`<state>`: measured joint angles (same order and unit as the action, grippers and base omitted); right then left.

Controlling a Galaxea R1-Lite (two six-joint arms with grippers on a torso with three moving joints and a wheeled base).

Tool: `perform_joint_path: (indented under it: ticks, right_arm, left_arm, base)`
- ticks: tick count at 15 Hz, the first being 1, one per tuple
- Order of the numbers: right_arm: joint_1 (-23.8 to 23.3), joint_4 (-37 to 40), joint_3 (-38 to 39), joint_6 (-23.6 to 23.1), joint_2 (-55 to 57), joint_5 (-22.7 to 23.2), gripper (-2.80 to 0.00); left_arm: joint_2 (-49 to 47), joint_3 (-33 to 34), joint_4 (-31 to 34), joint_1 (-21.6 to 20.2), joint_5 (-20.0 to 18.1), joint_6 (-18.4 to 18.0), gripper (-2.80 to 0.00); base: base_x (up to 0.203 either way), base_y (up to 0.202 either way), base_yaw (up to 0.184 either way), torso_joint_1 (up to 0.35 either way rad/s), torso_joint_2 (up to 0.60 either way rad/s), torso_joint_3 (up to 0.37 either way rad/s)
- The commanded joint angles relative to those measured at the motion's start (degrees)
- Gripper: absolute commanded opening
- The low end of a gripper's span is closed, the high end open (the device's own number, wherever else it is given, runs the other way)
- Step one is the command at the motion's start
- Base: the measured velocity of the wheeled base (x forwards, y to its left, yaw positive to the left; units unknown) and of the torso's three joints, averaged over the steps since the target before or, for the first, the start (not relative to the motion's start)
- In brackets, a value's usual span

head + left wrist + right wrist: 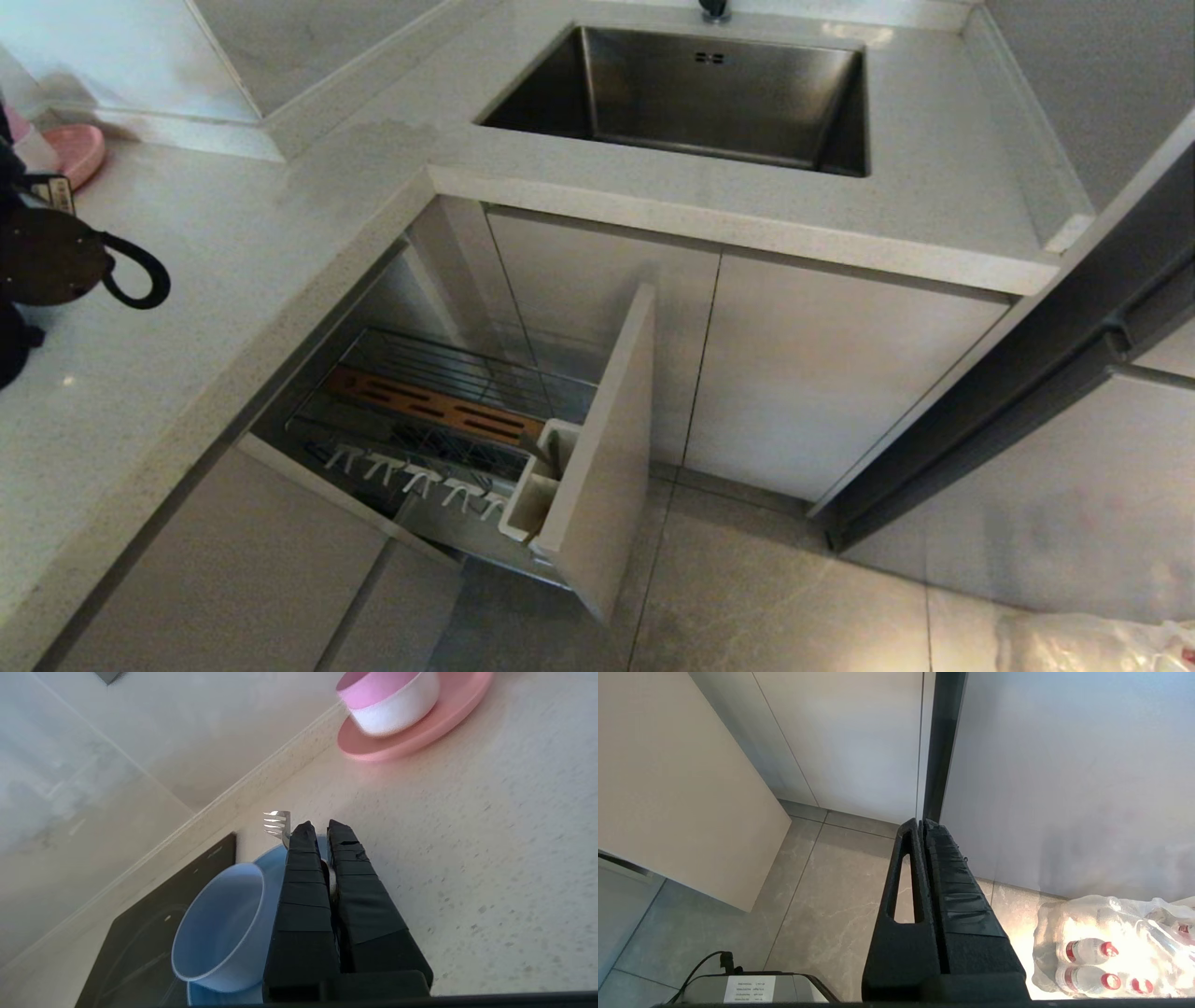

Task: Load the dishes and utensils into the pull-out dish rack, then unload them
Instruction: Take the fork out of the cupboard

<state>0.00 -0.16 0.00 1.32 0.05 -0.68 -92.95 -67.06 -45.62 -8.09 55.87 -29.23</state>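
Left gripper point(316, 828): fingers closed, not yet holding the silver fork point(278, 824); tines show just left of the tips, handle runs back behind the fingers. Held over the countertop point(467, 858), near its back edge by the wall.
Fork grip: not yet taken.
Pale-blue bowl point(224, 924): sits on the pale-blue plate point(275, 858), directly beside the left gripper; both not yet loaded.
Chopsticks: not visible in any view.
Pink-and-white bowl point(392, 700): on the pink plate point(420, 728), farther along the back edge; not task items.
Pull-out dish rack point(448, 420): drawn out below the counter, left of the sink point(691, 93); no dishes visible in the rack, which suits loading.
Right gripper point(923, 823): fingers together, nothing held, parked low over the floor near bottled water point(1101, 952).
Stage (judged): early loading, fork first.
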Motion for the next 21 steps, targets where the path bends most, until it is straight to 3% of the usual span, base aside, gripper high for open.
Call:
perform_joint_path:
  ticks: [1, 9, 21]
  right_arm:
    - [0.0, 0.0, 0.0, 0.0, 0.0, 0.0, -2.8]
    - [0.0, 0.0, 0.0, 0.0, 0.0, 0.0, -2.8]
    - [0.0, 0.0, 0.0, 0.0, 0.0, 0.0, -2.8]
  left_arm:
    - [-1.0, -0.1, -0.2, -0.1, 0.9, -0.2, -2.8]
    - [-4.6, -1.8, -0.2, 0.0, 3.5, -0.3, -2.8]
    - [-7.2, -3.3, -0.1, 0.0, 4.3, -0.3, -2.8]
  base:
    - [0.0, 0.0, 0.0, 0.0, 0.0, 0.0]
    - [0.0, 0.0, 0.0, 0.0, 0.0, 0.0]
    - [0.0, 0.0, 0.0, 0.0, 0.0, 0.0]
